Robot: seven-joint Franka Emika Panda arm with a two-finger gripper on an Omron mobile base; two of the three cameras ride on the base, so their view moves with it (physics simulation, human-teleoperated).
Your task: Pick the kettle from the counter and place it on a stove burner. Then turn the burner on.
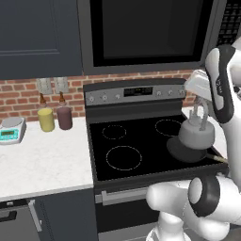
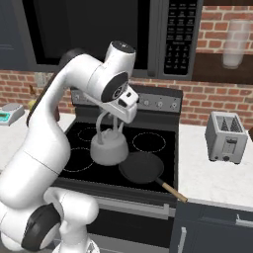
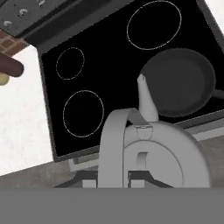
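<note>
Kettle (image 3: 157, 153) hangs by its handle from the clamped claw (image 3: 113, 177).

No legible text; stove panel display (image 1: 138, 91) and scale readout (image 1: 8, 133) blurred.

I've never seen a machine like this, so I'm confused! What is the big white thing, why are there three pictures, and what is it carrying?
The white thing is a robot arm in a pretend kitchen. Two pictures come from cameras behind it, left and right. The third comes from a camera on its hand, looking down. Its pincer is shut on the tall handle of a grey kettle, holding it over the black stove. A frying pan sits on the stove. A toaster stands on the white counter, and two jars on its other side.
</note>
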